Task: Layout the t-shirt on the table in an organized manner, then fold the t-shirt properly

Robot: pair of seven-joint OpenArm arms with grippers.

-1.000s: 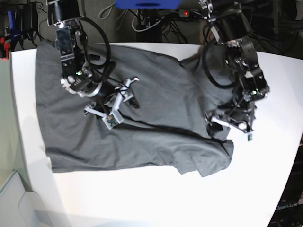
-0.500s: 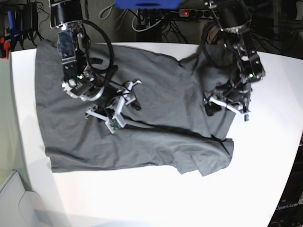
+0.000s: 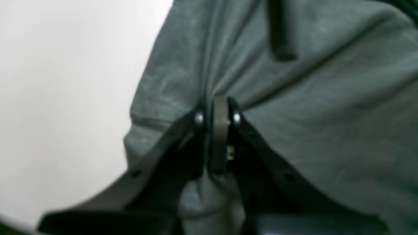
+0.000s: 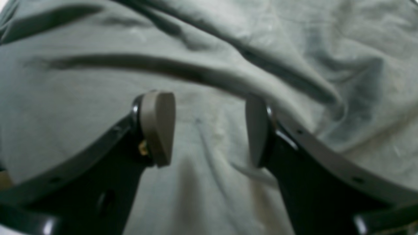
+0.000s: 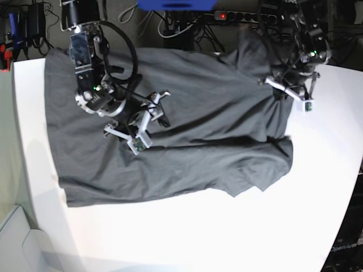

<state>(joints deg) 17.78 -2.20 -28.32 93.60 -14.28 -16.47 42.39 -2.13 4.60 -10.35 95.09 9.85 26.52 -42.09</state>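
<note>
right gripper (image 5: 143,122): jaws wide, empty, over shirt middle | t-shirt (image 5: 187,147): wrinkled, spread on table (image 5: 227,238) | left gripper (image 5: 289,93): pinching the shirt's far-right edge | advice: pull outward slowly, keeping cloth low.

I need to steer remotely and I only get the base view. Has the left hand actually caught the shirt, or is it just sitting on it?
Observer: The left wrist view shows the left hand shut, with a ridge of the t-shirt pinched between its fingertips.
Operator: Near an edge?
Observer: Yes, the grip sits close to a hemmed edge, with the bare table just beyond.
Operator: And the right hand?
Observer: The right wrist view shows the right hand open, with wrinkled cloth showing between its fingers and nothing caught.
</note>
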